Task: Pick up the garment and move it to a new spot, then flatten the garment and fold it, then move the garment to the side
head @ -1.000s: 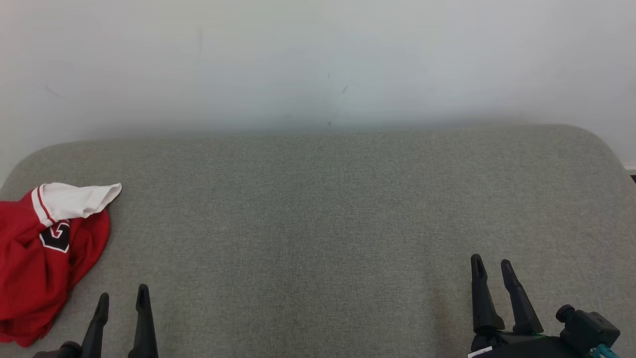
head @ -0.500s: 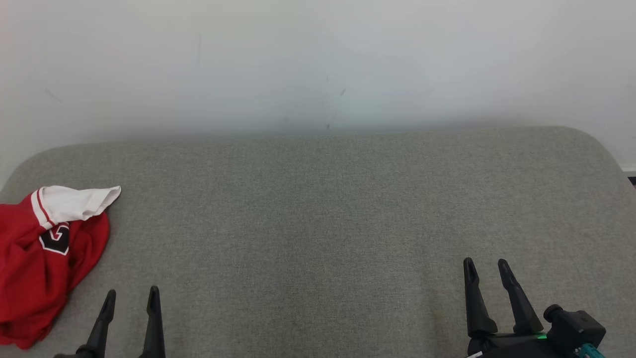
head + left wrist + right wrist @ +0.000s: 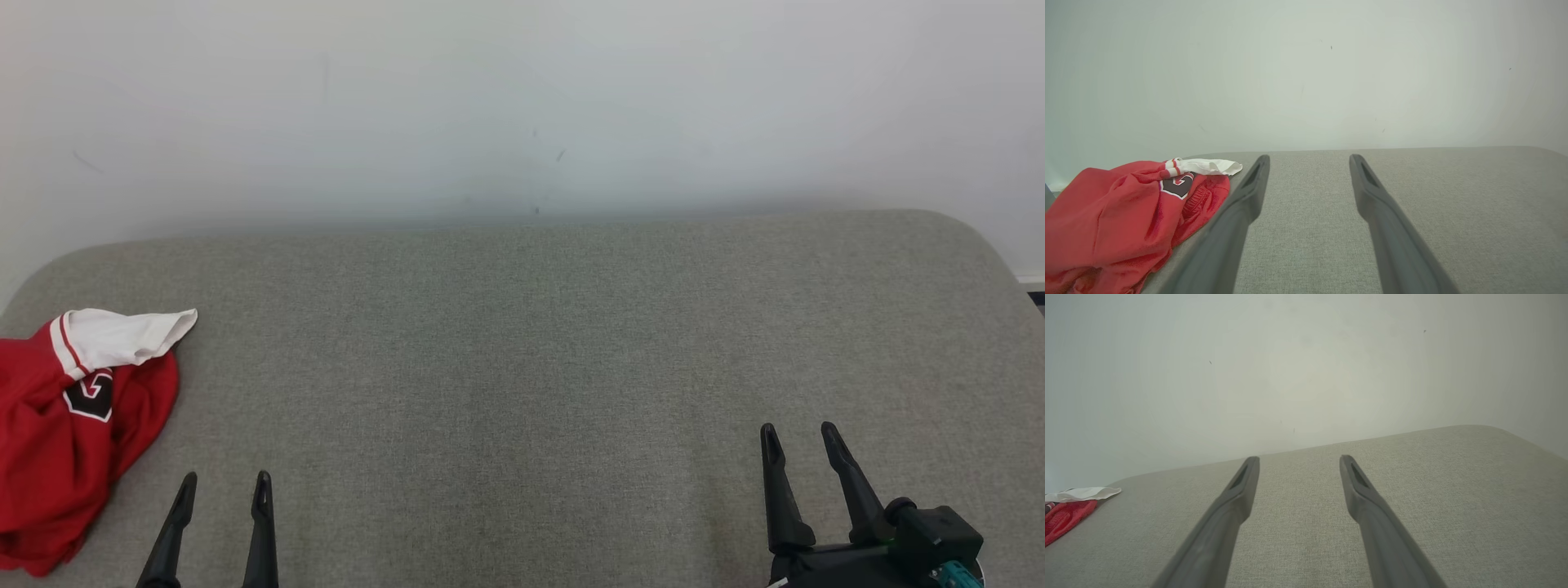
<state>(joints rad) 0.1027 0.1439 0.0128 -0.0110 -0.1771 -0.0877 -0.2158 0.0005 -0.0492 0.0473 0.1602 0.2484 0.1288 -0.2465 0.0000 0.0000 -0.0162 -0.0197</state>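
Observation:
The garment [image 3: 65, 433] is a crumpled red shirt with a white sleeve and a dark badge, lying at the left edge of the grey fabric surface [image 3: 522, 343]. My left gripper [image 3: 225, 483] stands open low in the head view, just right of the garment and apart from it. In the left wrist view the garment [image 3: 1118, 216] lies left of the open left gripper [image 3: 1309, 159], nothing between the fingers. My right gripper [image 3: 798, 434] is open at the lower right, far from the garment. The right wrist view has the right gripper [image 3: 1299, 459] open over bare fabric, the garment [image 3: 1065, 506] at far left.
A plain pale wall [image 3: 522, 106] rises behind the grey surface. The surface has rounded far corners and runs wide between the two grippers. A dark strip of floor [image 3: 1035, 292] shows past the right edge.
The head camera has tilted slightly, so the whole picture sits a little lower. My left gripper has shifted a little to the right, away from the garment. The garment has not moved.

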